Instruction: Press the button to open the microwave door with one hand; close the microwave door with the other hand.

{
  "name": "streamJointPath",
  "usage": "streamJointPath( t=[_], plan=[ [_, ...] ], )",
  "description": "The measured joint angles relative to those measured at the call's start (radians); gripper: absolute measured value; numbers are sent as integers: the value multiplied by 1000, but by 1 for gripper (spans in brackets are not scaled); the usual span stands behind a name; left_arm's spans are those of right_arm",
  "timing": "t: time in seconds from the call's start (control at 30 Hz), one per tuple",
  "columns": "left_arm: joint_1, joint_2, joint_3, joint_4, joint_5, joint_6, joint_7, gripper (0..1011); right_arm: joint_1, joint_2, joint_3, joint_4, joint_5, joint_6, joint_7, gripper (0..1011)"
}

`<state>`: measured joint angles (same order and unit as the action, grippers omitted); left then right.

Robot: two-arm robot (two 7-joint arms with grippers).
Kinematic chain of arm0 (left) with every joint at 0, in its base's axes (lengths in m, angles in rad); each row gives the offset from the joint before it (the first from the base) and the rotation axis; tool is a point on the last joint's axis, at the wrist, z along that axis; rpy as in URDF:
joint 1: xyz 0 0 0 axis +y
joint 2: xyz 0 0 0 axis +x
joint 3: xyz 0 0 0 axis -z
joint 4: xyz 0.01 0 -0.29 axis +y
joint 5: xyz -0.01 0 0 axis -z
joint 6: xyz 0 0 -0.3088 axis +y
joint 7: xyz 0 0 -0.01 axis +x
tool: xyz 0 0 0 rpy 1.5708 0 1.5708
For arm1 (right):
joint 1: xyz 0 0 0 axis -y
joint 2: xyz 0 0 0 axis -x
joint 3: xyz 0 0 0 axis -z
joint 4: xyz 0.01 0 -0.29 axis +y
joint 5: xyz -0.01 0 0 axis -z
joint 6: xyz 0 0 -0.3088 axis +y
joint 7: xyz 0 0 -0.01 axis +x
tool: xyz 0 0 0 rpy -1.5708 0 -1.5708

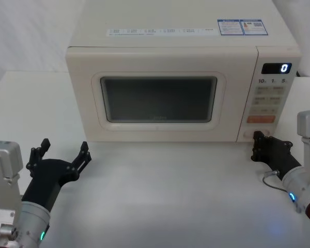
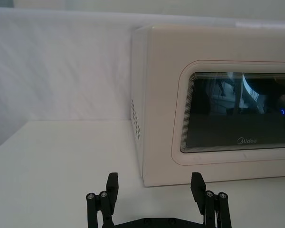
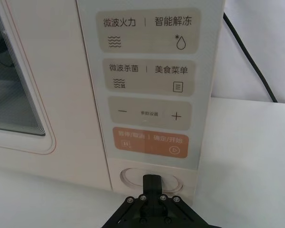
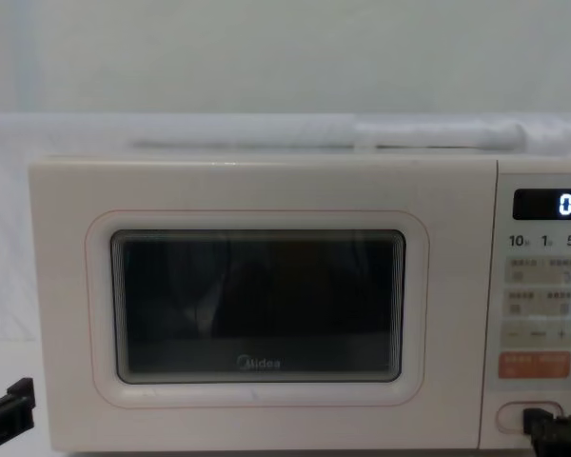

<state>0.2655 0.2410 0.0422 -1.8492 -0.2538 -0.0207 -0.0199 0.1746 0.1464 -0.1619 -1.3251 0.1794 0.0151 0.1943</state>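
A cream microwave (image 1: 181,77) stands on a white tabletop (image 1: 165,196), with a white wall behind it. The microwave door (image 1: 160,95) is flush with the front, so it is closed, and its dark window carries the grey logo near the lower edge. To the right of the door is the narrow control panel (image 1: 268,95), with a display (image 1: 277,68) that reads 0. The button (image 3: 152,179) is at the very bottom of this panel, under the orange key (image 3: 151,142).

The right claw (image 1: 259,138) is at the button. In the right wrist view its fingers are brought together into one narrow tip that touches the middle of the button, and it holds nothing. This tip covers the middle of the button, so only the rounded outline on both sides is visible. The left claw (image 1: 63,151) hovers over the tabletop in front of the lower left corner of the microwave, apart from it, with its fingers spread wide and nothing between them.

The right wrist view shows a black cable (image 3: 249,61) that runs down the wall at the right side of the microwave. The left wrist view shows small vent slots (image 2: 136,119) on the left side wall of the microwave. In the chest view the right claw covers part of the button at the lower right.
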Motion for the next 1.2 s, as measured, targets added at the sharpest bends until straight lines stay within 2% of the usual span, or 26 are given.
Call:
streamJointPath(
  t=[0.9, 1.2],
  plan=[
    [0, 0, 0, 0, 0, 0, 0, 1001, 75, -16, -3, 109, 14, -33, 15, 0],
    [0, 0, 0, 0, 0, 0, 0, 1001, 66, -11, 1, 98, 16, -33, 15, 0]
  ],
)
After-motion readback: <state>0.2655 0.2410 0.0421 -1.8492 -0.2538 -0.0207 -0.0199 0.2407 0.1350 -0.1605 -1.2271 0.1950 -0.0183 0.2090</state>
